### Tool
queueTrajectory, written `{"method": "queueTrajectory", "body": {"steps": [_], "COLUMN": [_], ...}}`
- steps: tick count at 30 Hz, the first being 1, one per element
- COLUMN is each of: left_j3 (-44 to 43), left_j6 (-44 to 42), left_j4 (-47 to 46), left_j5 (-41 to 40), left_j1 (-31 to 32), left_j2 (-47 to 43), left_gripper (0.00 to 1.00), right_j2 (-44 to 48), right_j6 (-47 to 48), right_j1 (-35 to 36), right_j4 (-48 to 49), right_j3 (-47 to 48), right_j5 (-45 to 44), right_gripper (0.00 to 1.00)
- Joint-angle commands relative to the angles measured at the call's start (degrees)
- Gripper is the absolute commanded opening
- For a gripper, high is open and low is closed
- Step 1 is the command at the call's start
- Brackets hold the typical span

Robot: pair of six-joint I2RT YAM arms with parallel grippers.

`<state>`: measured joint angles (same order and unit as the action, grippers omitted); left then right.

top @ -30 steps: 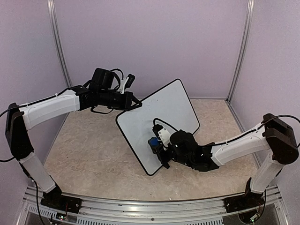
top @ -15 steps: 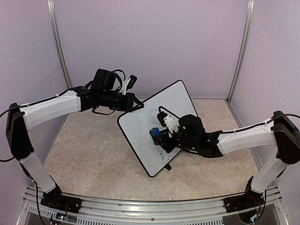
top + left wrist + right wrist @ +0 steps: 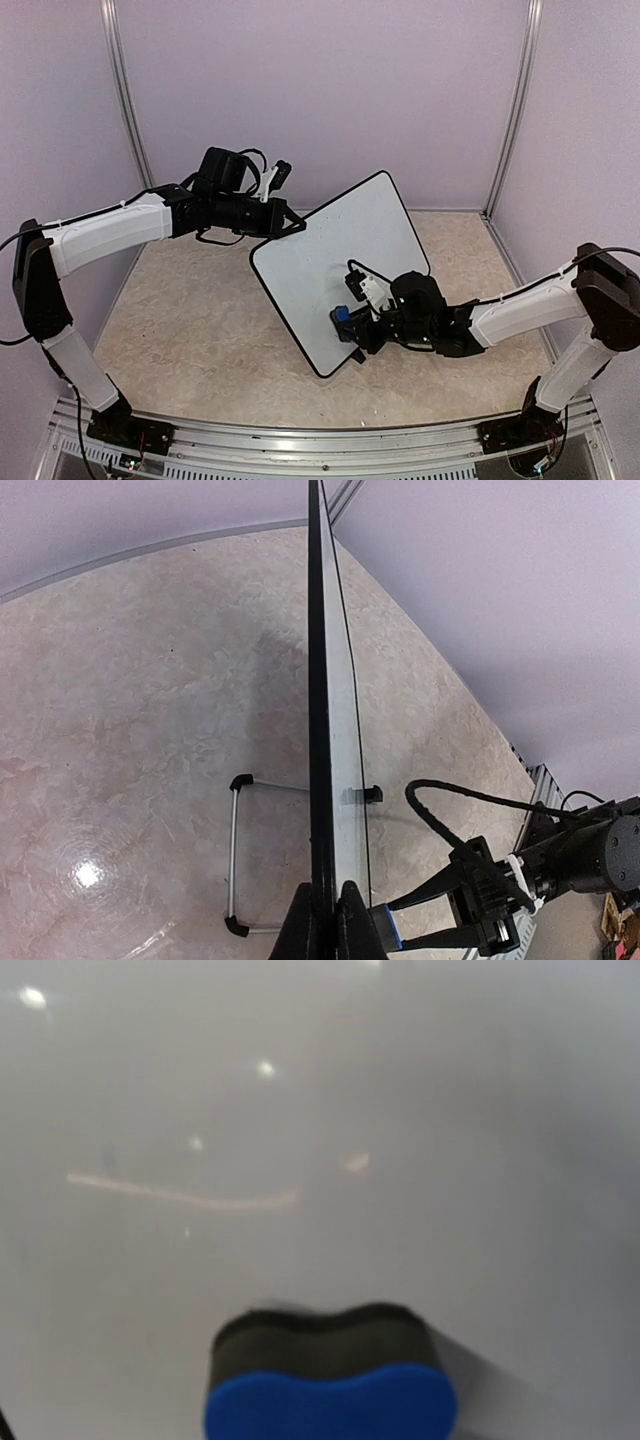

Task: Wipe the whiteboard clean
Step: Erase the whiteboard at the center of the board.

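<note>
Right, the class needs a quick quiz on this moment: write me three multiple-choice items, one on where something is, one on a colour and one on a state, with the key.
1. Where on the whiteboard does the eraser sit?
A) near its top corner
B) near its lower end
C) nowhere, it lies flat on the table

2. What colour is the eraser's back?
A) red
B) green
C) blue

3. How is the left gripper?
A) shut on the whiteboard's edge
B) wide open over the table
C) shut on the eraser

Key:
1 B, the top view shows it low on the tilted board.
2 C, the right wrist view shows a blue back over black felt.
3 A, the left wrist view shows it clamped on the board's black rim.
</note>
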<state>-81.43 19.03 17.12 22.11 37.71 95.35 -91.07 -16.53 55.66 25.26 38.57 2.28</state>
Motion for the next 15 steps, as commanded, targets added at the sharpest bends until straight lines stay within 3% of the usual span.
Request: {"method": "queueTrajectory", "body": {"steps": [1,9,15], "left_j3": [0.68,0.66,0.74], "left_j6": [-3.65,-3.64,-3.56], "left_j4": [-0.07,-0.16,-0.24], "left_j5": [3.29,3.34,3.6], "left_j1": [2.1,2.1,2.15], "left_j2": [1.13,0.9,0.97], "left_gripper": [0.0,0.0,0.0], "right_j2": [-1.19,0.06,-1.28], "right_j6": [-1.91,-2.88,0.42], "right_j1": [0.67,0.77,-0.76], "right_j4": [-9.61,-9.35,-4.37], "right_j3": [-3.13,-5.56,-2.27], "right_j5": [-1.71,-4.1,-5.36], "right_gripper": [0.29,0.29,0.29]}}
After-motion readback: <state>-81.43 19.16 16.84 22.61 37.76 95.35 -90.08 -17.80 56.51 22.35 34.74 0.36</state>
